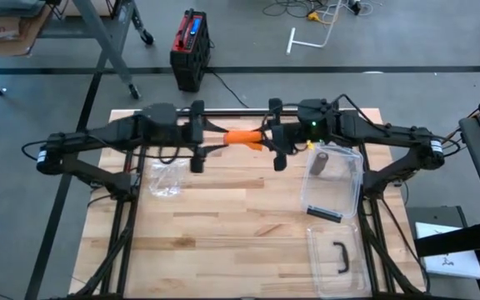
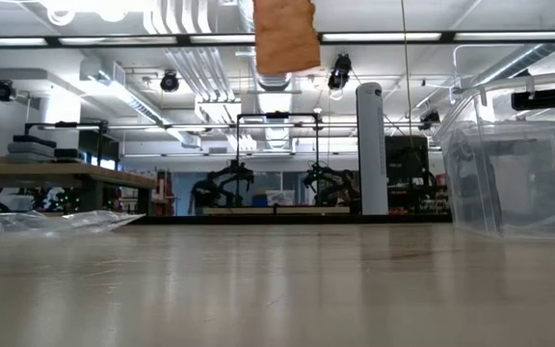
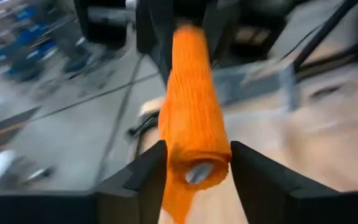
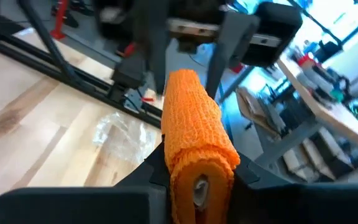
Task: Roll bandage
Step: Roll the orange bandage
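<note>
Suspended above the rear of the pale wooden tabletop (image 1: 223,225): an orange, woven, cylindrical bandage roll (image 1: 245,138), spanning horizontally between both arms, probably so one end can be turned while the other is steadied. Right end effector (image 4: 197,171) clamped onto one end of the roll. Left end effector (image 3: 197,163) flanking the other end, fingers close beside the fabric, hard to tell whether pressing or just released. Hanging below, a loose orange tail. Lying beneath the left arm, crumpled clear plastic wrapping (image 1: 165,177); under the right arm, a clear plastic bin (image 1: 333,183). Beyond, a grey-floored workshop with other benches.
</note>
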`<state>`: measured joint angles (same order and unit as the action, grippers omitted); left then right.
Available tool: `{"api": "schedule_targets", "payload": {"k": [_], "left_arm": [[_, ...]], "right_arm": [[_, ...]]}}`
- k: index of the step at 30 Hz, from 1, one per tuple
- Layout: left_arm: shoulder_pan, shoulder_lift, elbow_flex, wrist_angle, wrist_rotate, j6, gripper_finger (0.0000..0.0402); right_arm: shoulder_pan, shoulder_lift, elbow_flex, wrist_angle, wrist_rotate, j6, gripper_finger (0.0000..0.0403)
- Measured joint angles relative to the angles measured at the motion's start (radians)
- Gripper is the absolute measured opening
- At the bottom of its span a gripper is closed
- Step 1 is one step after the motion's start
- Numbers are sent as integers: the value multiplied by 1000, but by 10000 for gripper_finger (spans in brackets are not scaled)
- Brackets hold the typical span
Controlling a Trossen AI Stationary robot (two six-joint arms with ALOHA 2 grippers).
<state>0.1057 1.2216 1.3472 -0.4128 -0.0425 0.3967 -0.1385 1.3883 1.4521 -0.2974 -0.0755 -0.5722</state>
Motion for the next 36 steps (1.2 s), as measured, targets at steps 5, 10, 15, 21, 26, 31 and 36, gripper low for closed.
{"api": "schedule_targets", "payload": {"k": [5, 10, 15, 21, 26, 31, 36], "left_arm": [[3, -63, 0, 19, 121, -113, 200], [13, -96, 0, 29, 145, -252, 231], [19, -86, 0, 66, 273, -366, 260], [19, -52, -1, 115, 314, -363, 286], [25, -12, -1, 174, 315, -350, 300], [26, 28, 36, 144, 318, -350, 308], [29, 43, 56, 124, 317, -327, 307]], "right_arm": [[71, -8, -40, 91, 48, -120, 55], [164, -13, -120, 284, 188, -287, 55], [220, -12, -202, 501, 309, -449, 56], [233, -12, -257, 634, 390, -518, 59], [230, -12, -268, 624, 410, -508, 59], [230, -11, -283, 615, 420, -526, 59], [232, -12, -283, 616, 415, -569, 64]]}}
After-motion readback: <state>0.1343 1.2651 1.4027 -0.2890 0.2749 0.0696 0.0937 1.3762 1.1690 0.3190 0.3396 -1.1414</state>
